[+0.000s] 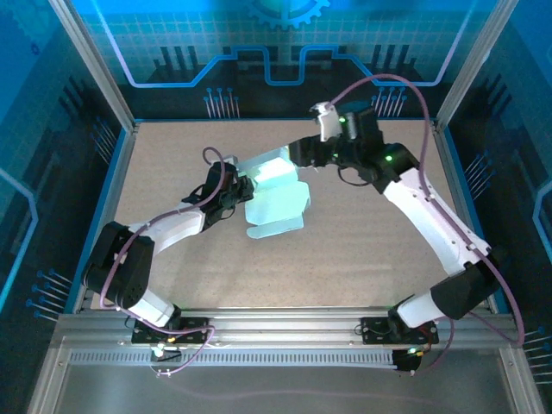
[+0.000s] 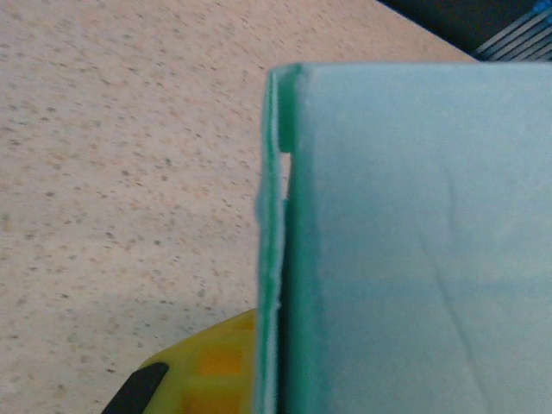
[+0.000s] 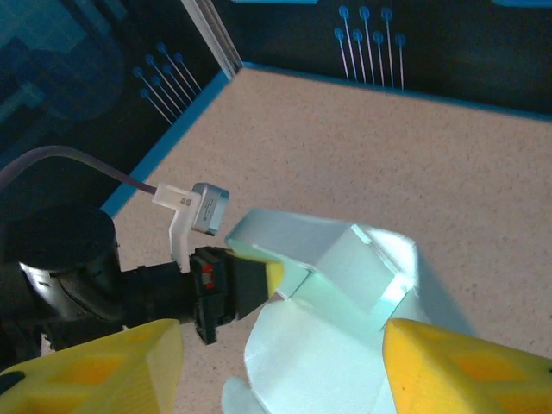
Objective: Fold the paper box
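The paper box (image 1: 278, 205) is pale light-blue card, partly folded, lying mid-table with one panel raised and flat flaps spread toward the front. My left gripper (image 1: 244, 191) is shut on its left edge. In the left wrist view the card's edge (image 2: 278, 259) runs upright beside one yellow finger (image 2: 207, 366), and the other finger is hidden behind the card. My right gripper (image 1: 295, 159) hovers over the box's far side. In the right wrist view it (image 3: 280, 371) stands open, yellow fingertips (image 3: 95, 371) wide apart on either side of the box (image 3: 345, 276), not touching it.
The speckled beige table (image 1: 371, 241) has free room to the right and front of the box. Aluminium frame posts (image 1: 95, 60) and blue walls close in the back and sides. A metal rail (image 1: 276, 323) runs along the near edge by the arm bases.
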